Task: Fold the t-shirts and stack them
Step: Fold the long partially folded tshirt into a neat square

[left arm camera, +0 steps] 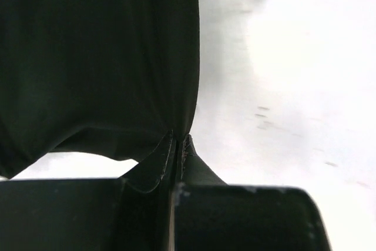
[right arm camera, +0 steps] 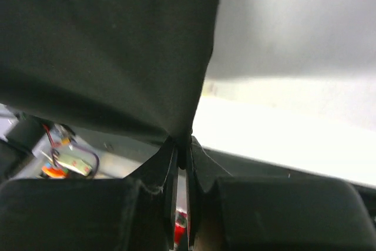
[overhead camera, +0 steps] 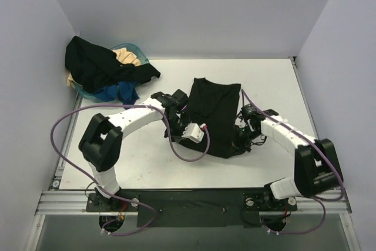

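- A black t-shirt (overhead camera: 214, 116) is found spread near the middle of the table (overhead camera: 147, 163), between the two arms, its long side running from the near edge to the far edge
- The left gripper (left arm camera: 176, 144) is seen closed on the garment's left edge, with a fold of cloth pinched between the jaws and pulled taut away from them
- The right gripper (right arm camera: 183, 145) is likewise clamped on cloth, at the near right corner, where the fabric is raised off the table
- The two-sided hold is judged to serve a fold: with both edges gripped, the panel can be carried over evenly and bunching avoided
- The remaining shirts (overhead camera: 97, 66) are heaped in the far left corner over a teal basket (overhead camera: 130, 47), with a cream shirt (overhead camera: 126, 57) and a blue shirt (overhead camera: 117, 92) showing beneath black cloth
- No folded stack is seen, so the task is judged to be at an early stage
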You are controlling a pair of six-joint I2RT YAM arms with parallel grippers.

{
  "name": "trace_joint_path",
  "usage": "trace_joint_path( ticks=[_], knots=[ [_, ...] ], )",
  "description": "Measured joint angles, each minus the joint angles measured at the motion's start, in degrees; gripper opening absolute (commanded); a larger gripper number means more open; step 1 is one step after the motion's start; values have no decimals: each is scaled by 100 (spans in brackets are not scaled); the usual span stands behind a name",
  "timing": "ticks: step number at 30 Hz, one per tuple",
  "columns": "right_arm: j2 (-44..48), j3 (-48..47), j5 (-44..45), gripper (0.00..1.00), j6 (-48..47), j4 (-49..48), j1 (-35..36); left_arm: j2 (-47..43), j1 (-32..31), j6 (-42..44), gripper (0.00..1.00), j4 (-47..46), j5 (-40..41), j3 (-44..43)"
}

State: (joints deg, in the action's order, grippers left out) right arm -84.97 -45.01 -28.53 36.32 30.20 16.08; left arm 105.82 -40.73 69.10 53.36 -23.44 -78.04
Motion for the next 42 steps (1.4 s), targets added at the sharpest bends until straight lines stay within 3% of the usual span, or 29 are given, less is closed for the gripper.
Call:
trace_joint_path(
  ticks=[6,12,16,23,35,42],
  knots=[
    [1513,68,-345,0,116,1309,1001,-1139,-345,-271,0,1534,-461,-13],
    [2190,-343,-732,0,310,2361,1075,-1718,-546,-953,0,2129,-741,-487],
    [1552,-1069,-859,0,-66,2688,450,-1399,-225,-1497,0,2319,-748,-1274],
    [-125,-2559,-789,0,-793,2369,-782,264,715,-2197,0,2262,-616,-3259],
    [-2247,-3917,-667,0,-741,1541,-1427,2446,898,-2804,0,2052,-17,-5276],
    [-2927,-4354,-621,0,-498,1213,-1493,2922,949,-3143,0,1449,348,-5359]
  ],
)
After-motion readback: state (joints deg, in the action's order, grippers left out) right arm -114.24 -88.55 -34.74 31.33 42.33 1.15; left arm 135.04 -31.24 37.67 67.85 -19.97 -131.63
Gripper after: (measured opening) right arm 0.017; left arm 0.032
